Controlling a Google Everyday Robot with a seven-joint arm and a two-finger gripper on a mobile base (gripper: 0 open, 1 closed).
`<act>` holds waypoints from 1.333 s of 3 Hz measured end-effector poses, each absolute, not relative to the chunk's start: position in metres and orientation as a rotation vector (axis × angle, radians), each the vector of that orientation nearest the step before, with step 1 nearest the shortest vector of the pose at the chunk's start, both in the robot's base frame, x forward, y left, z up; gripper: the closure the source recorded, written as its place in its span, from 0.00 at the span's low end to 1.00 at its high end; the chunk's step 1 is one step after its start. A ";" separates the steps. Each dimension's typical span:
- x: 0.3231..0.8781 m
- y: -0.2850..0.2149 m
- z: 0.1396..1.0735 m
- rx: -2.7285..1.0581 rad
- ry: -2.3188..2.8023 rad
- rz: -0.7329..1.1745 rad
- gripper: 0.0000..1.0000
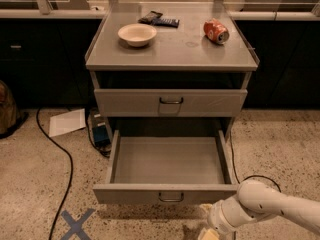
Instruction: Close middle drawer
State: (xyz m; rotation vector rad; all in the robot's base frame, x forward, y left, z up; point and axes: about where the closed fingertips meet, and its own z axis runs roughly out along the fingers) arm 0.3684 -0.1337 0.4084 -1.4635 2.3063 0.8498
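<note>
The middle drawer [167, 166] is pulled far out of the grey cabinet. Its plain grey tray is empty, and its low front panel [125, 194] carries a small dark wire handle [171, 197] at the centre. My gripper [210, 232] is at the bottom edge of the view, just below and to the right of that front panel, on the white arm [270, 206] that comes in from the lower right. Only a small part of the gripper is cut off by the frame edge. The taller-fronted drawer [170, 102] above is shut.
On the cabinet top [170, 49] lie a cream bowl [137, 34], a red can [216, 31] on its side and a dark packet [159, 19]. A black cable [60, 154], a sheet of paper [67, 121] and a blue tape cross [76, 224] are on the floor to the left.
</note>
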 end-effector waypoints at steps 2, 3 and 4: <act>0.420 -0.136 0.430 -1.472 2.147 0.831 0.00; 0.420 -0.136 0.430 -1.472 2.147 0.831 0.00; 0.441 -0.131 0.435 -1.473 2.130 0.840 0.00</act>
